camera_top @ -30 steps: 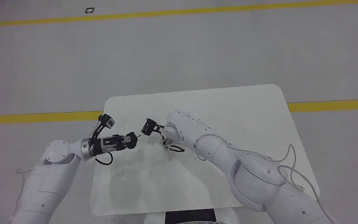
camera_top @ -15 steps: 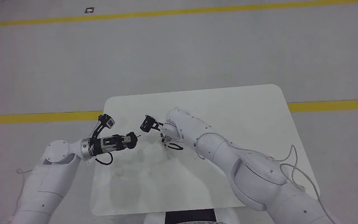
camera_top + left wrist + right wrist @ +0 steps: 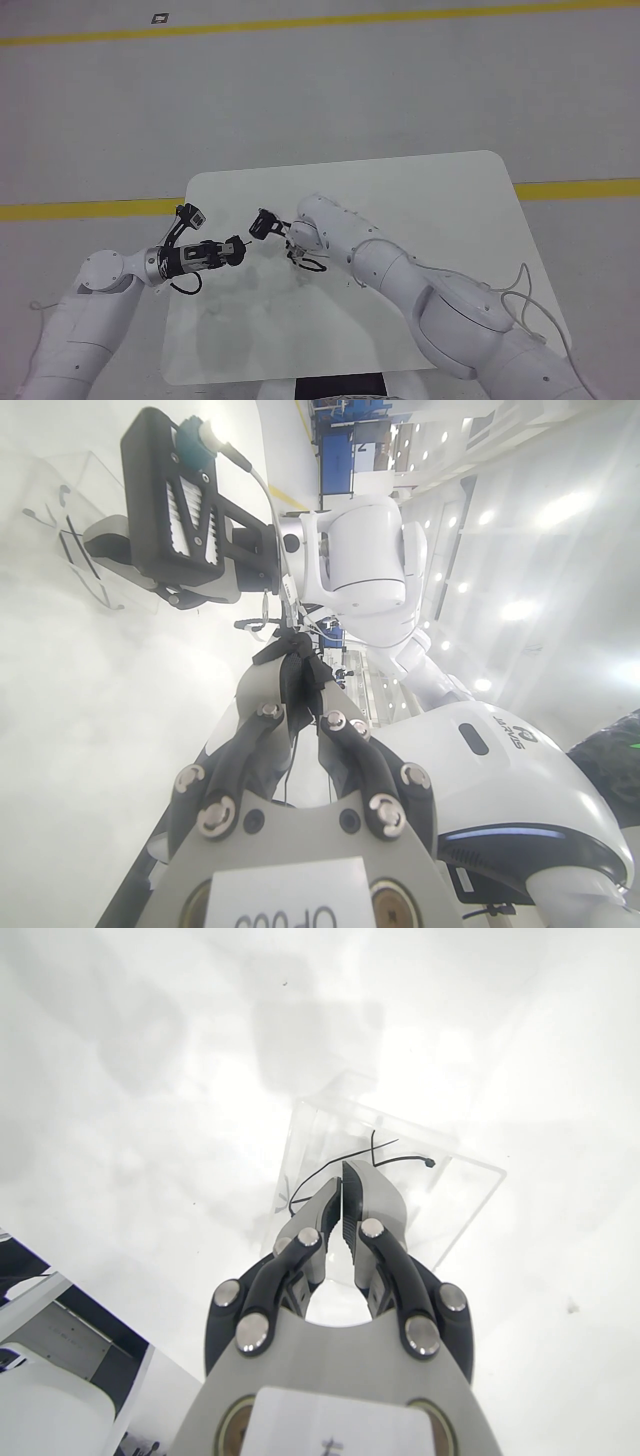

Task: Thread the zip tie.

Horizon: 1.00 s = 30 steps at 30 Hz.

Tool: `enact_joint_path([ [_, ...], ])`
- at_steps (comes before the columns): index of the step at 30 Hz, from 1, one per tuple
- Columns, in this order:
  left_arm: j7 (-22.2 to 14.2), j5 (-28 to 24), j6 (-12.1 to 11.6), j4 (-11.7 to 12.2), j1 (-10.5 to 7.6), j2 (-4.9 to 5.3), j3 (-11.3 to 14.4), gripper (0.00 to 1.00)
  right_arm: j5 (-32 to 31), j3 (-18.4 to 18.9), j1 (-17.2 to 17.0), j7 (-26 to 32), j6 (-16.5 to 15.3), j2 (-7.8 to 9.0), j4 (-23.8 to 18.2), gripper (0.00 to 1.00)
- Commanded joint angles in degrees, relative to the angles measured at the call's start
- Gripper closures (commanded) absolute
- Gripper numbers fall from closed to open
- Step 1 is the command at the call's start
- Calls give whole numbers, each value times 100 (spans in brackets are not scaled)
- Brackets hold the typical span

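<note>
1. I had two arms over one white worktop [image 3: 440, 200]. Their two tools sat near each other toward the robot's left side of it, not touching.
2. The left tool [image 3: 300, 682] was closed tight, its pads pressed together on one thin black zip tie [image 3: 290, 755]. The strap trailed back between the fingers, and the tie was held up off the worktop.
3. The right tool [image 3: 341, 1184] pointed down into one clear box [image 3: 452, 1208] standing on the worktop. Its two tips met with no gap that I could see.
4. In that box I counted two loose ties [image 3: 406, 1160]. One lay with its small square head just beside the right tool's tips. The other was a curved strand running up to those tips, and the two crossed each other.
5. I could not tell whether the right tool actually pinched the curved strand or merely rested against it.
</note>
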Motion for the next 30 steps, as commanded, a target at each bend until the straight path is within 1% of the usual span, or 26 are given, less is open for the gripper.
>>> enact_joint_path([
  [1,0,0,0,0,0,0,0,100,-18,6,-9,9,-1,-8,-4,93],
  [2,0,0,0,0,0,0,0,100,-35,6,-12,20,-5,-12,-5,90],
  [4,0,0,0,0,0,0,0,100,-61,11,-20,33,2,-23,-8,88],
  [6,0,0,0,0,0,0,0,100,-82,16,-27,45,7,-32,-14,82],
  [7,0,0,0,0,0,0,0,100,-100,18,-30,54,12,-37,-14,81],
  [16,0,0,0,0,0,0,0,100,-224,47,-39,98,68,-75,-8,83],
  [30,0,0,0,0,0,0,0,100,-396,97,-52,152,158,-142,2,82],
])
